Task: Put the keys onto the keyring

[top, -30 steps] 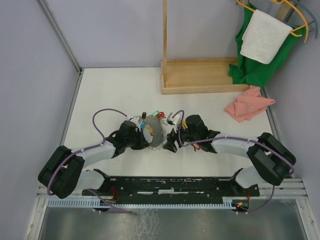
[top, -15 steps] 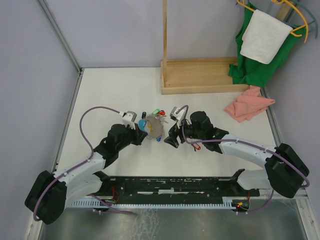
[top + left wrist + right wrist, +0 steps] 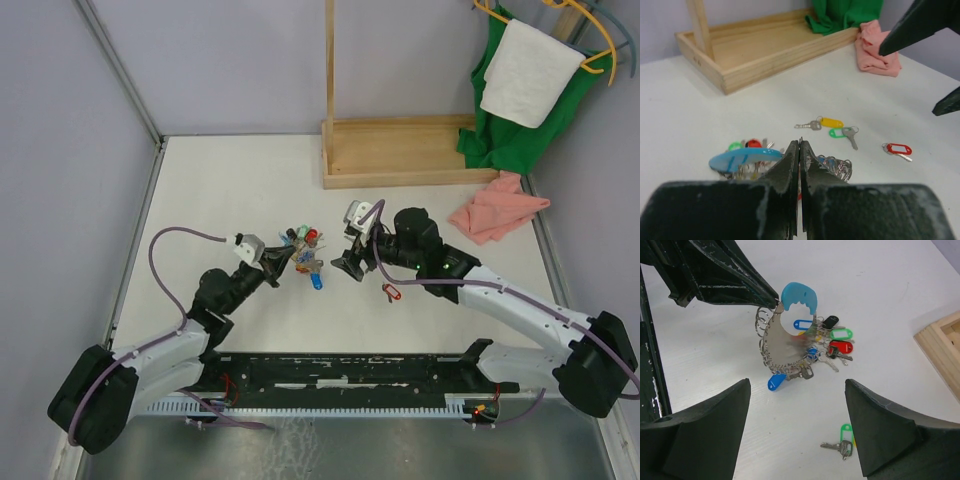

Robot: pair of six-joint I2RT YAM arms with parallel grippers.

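Observation:
The keyring (image 3: 782, 347), a grey metal plate with a light-blue band (image 3: 745, 157) and many coloured-tag keys, hangs tilted above the table (image 3: 230, 190), left of centre (image 3: 300, 255). My left gripper (image 3: 800, 145) is shut on its metal edge and shows in the top view (image 3: 285, 262). My right gripper (image 3: 797, 385) hangs open just right of the ring (image 3: 345, 268), holding nothing. Loose keys lie on the table: a yellow-tagged one (image 3: 827, 122), a green-tagged one (image 3: 842, 442) under the right gripper, and a red-tagged one (image 3: 390, 291) further right.
A wooden tray with an upright post (image 3: 400, 150) stands at the back. A pink cloth (image 3: 495, 210) lies at the right edge. Green cloth and a white towel (image 3: 525, 70) hang on hangers at the back right. Grey walls close in the left and back.
The two grippers have risen. The right gripper has drawn back to the right of the ring and opened a little wider. The left arm has swung out, still gripping the ring.

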